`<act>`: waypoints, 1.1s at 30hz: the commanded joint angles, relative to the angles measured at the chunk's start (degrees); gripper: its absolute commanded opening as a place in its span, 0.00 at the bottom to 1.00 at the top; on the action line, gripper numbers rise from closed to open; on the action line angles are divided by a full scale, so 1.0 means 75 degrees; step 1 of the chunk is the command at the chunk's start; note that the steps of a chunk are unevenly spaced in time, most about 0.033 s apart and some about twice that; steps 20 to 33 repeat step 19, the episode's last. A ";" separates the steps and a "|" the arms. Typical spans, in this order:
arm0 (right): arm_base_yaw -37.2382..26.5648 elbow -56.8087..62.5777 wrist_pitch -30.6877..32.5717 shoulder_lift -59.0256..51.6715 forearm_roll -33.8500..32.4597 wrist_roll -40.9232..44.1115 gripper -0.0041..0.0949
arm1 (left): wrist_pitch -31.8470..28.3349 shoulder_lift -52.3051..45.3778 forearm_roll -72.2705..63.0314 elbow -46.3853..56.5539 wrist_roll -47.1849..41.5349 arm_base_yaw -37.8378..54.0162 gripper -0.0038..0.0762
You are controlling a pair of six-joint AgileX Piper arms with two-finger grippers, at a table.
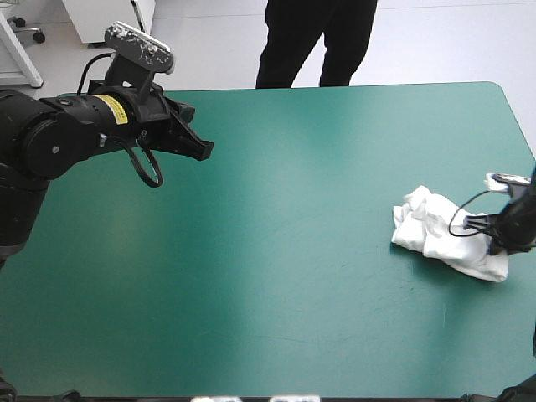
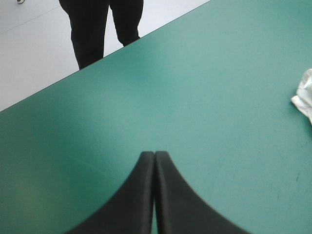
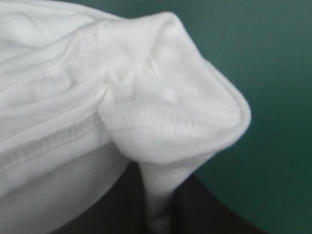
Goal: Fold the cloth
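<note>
Near table's (image 1: 293,218) right edge, T-shirt (image 1: 431,230) (crumpled heap) pinched in right tool (image 3: 157,204); left tool (image 2: 155,158) closed, empty.

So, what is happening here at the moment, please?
The right gripper is shut on the T-shirt, a crumpled white heap near the right edge of the teal-green table. The left gripper is shut, holds nothing, and hangs raised above the table's far left part. Nothing is folded yet.
</note>
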 commanded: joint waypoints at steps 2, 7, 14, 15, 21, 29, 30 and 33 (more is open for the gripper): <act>-0.1012 0.0556 -0.0614 -0.1164 0.0009 0.0018 0.04 | 0.0256 -0.0260 -0.0063 -0.0199 -0.0043 -0.0011 0.04; -0.1216 0.0792 -0.0771 -0.1296 0.0031 0.0546 0.06 | 0.0256 -0.0260 -0.0063 -0.0199 -0.0043 -0.0011 0.04; -0.1216 0.0662 -0.0839 -0.1296 0.0029 0.0548 0.56 | 0.0256 -0.0260 -0.0063 -0.0199 -0.0075 -0.0011 0.04; -0.1216 0.0593 -0.0764 -0.1296 0.0029 0.0609 0.65 | 0.0256 -0.0260 -0.0063 -0.0199 -0.0075 -0.0011 0.04; -0.1216 0.0123 -0.0382 -0.1408 0.0114 0.0645 0.87 | 0.0256 -0.0260 -0.0063 -0.0199 -0.0075 -0.0011 0.04; -0.1216 0.0123 -0.0382 -0.1408 0.0114 0.0645 0.87 | 0.0256 -0.0260 -0.0063 -0.0199 -0.0075 -0.0011 0.04; -0.1216 0.0123 -0.0382 -0.1408 0.0114 0.0645 0.87 | 0.0256 -0.0260 -0.0063 -0.0199 -0.0075 -0.0011 0.04; -0.1216 0.0123 -0.0382 -0.1408 0.0114 0.0645 0.87 | 0.0256 -0.0260 -0.0063 -0.0199 -0.0075 -0.0011 0.04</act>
